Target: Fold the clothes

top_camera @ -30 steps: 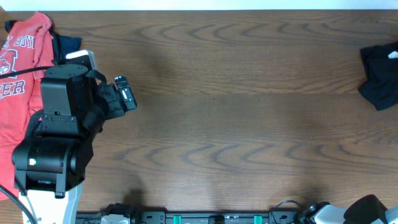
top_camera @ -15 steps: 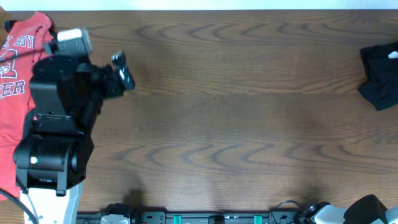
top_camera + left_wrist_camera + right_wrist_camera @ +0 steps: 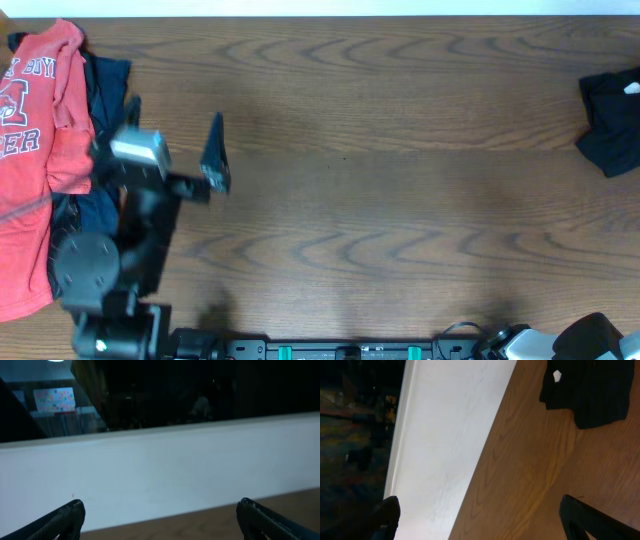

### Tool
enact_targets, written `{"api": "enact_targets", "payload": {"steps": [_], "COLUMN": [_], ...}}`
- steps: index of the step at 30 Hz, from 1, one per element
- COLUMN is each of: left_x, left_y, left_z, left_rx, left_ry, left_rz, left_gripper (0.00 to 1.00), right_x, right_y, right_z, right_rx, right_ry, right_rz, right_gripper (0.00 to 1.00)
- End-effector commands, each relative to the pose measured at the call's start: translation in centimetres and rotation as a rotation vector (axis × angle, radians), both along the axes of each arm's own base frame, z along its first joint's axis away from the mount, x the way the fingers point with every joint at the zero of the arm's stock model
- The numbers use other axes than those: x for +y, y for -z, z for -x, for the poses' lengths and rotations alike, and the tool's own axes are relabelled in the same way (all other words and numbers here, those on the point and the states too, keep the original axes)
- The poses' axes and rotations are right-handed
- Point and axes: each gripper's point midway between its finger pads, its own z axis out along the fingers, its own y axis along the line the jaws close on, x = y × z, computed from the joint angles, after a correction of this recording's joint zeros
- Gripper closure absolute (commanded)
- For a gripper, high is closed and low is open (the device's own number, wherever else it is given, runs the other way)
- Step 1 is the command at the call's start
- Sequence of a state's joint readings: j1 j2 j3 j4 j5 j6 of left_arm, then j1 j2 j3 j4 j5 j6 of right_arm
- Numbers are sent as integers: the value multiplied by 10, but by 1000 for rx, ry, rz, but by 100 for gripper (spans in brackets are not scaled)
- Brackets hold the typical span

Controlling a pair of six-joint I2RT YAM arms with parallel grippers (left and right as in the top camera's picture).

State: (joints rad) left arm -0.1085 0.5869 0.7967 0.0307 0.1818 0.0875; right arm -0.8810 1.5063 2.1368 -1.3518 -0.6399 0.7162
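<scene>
place: robot lab | signs: left arm (image 3: 110, 270) at wood-grain table (image 3: 400, 200), white barrier (image 3: 160, 480), wall poster (image 3: 54, 400)

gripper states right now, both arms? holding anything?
Left gripper: open, holding nothing.
Right gripper: open, holding nothing.

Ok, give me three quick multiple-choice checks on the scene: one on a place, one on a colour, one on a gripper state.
1. Where on the table is the black garment? A right edge; B centre; C left edge
2. What colour is the lettered T-shirt? A green; B orange-red; C white
3. The left gripper is: A shut on a shirt; B open, empty; C shut, empty

Answers:
1 A: it lies bunched at the right edge overhead.
2 B: the fabric is orange-red with pale lettering.
3 B: its fingers stand wide apart with nothing between.
</scene>
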Motion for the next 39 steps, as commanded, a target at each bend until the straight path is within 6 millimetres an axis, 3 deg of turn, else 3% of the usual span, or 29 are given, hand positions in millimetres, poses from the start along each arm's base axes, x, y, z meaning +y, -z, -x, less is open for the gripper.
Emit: {"api": "enact_targets", "payload": {"steps": [1,6,13,24,31,39], "left_x": [-4,-15,-17,2,25,30], "left_y": [18,36,76,129,157,188], "left_z": [15,37,44,39,31,24], "left_rx": [-50,-138,-156,-116,-26,47], "left_ry": [13,56,59,-31,-131,-162], "left_rz": [-104,-269,-315,-193,23,14], "left_gripper": [2,2,2,2,2,2], "right_x": [0,0,0,0,0,0], "right_y": [2,2,2,2,2,2], "right_z": [-1,-1,-1,-1,-1,-1], "right_rx": [0,0,0,0,0,0], "right_ry": [-3,-3,-3,-3,-3,-3], "right_rz": [-15,-16,-15,-15,-15,-15], "right_gripper": [1,1,1,1,1,1]}}
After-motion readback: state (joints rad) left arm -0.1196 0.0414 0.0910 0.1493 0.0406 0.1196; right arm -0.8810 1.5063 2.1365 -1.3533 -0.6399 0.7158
